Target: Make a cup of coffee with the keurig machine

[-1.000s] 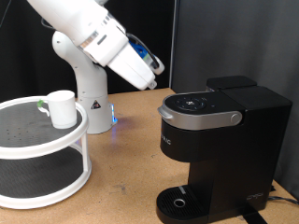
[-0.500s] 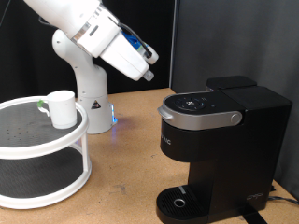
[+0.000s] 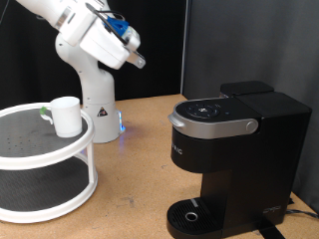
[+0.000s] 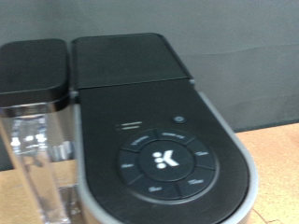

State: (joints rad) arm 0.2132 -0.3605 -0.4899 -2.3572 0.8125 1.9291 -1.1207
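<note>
The white arm is raised high over the far-left part of the tabletop [image 3: 140, 159], and its tool [image 3: 137, 62] points down and toward the exterior view's right, well above the wood and well apart from everything on it. From this angle the fingers cannot be made out, so whether the tool is spread or pressed together cannot be told, and nothing shows between them. The keurig machine [image 3: 234, 149] stands near the tabletop's right edge, toward the front, its grey-silver lid handle down and its round drip base bare. The wrist view looks down on the keurig machine's top [image 4: 163, 140], with the ring of buttons around the K mark, and the clear water tank [image 4: 33, 140] just beside it. The cup [image 3: 66, 116] sits upright on the top tier of a white two-tier round rack [image 3: 45, 159] at the tabletop's left edge, a small green patch on its white handle.
</note>
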